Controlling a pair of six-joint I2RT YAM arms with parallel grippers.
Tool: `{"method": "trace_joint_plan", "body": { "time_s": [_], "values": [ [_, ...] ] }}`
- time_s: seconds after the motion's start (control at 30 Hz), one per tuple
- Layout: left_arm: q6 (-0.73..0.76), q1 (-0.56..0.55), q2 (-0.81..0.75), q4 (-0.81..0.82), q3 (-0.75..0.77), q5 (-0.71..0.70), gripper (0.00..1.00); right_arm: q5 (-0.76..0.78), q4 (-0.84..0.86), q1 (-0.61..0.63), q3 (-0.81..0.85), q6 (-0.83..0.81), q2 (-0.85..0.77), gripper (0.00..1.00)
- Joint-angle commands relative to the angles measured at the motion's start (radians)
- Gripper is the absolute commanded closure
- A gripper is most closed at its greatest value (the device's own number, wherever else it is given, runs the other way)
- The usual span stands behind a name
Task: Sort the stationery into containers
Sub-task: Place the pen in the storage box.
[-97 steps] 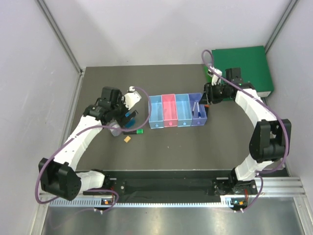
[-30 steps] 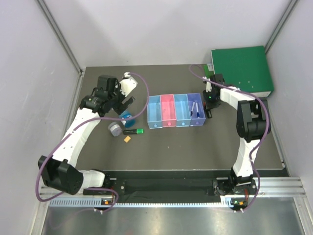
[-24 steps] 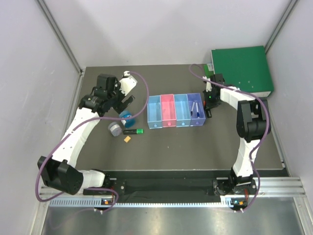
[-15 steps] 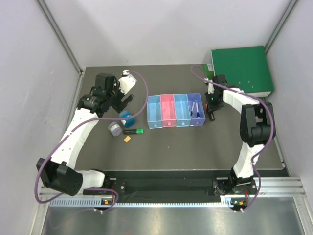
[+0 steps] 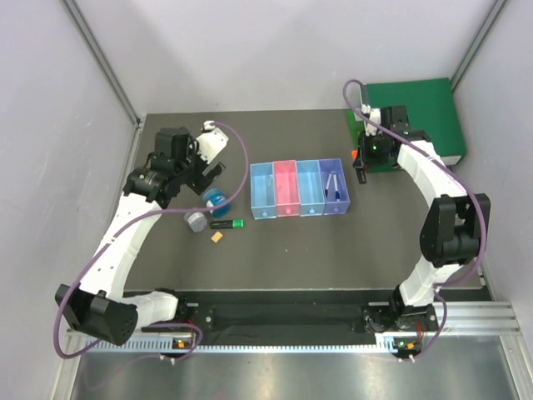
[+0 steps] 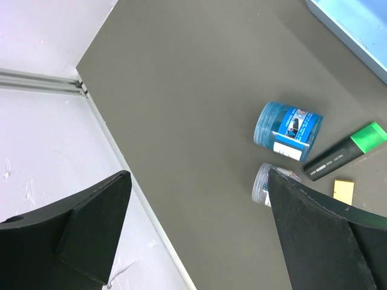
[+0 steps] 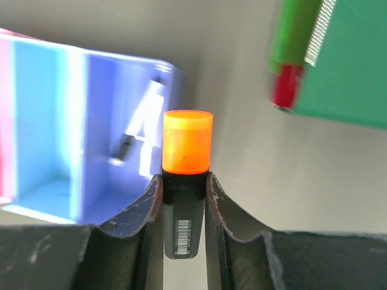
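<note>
My right gripper (image 7: 184, 181) is shut on the orange-capped black highlighter (image 7: 187, 145), held above the table just right of the purple bin (image 5: 335, 188), which holds two white pens (image 5: 331, 185). In the top view that gripper (image 5: 360, 167) hangs between the bins and the binder. My left gripper (image 5: 210, 171) is open and empty, above the blue tin (image 5: 216, 200). The blue tin (image 6: 288, 131), grey tin (image 6: 269, 184), green-capped highlighter (image 6: 347, 150) and tiny orange block (image 6: 343, 190) lie on the table left of the bin row. The first light blue bin (image 5: 263, 192), pink bin (image 5: 287, 190) and second light blue bin (image 5: 311, 189) look empty.
The large green binder (image 5: 416, 117) lies at the back right, close behind my right gripper. Its edge with a red tab (image 7: 285, 87) shows in the right wrist view. The table's left edge and rail (image 6: 115, 163) run below my left gripper.
My right gripper has lifted the orange-capped highlighter from beside the purple bin and drawn back toward the binder. My left arm has risen and pulled back from the tins, jaws open.
</note>
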Motion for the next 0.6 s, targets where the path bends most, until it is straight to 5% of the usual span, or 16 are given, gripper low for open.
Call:
{"method": "trace_joint_plan", "body": {
  "time_s": [0.0, 0.57],
  "values": [
    [-0.015, 0.001, -0.027, 0.001, -0.007, 0.013, 0.01, -0.191, 0.025, 0.007, 0.084, 0.103, -0.006, 1.0],
    [-0.028, 0.001, -0.005, 0.025, -0.038, 0.042, 0.01, -0.237, 0.103, 0.207, 0.171, 0.163, 0.189, 1.0]
  ]
}}
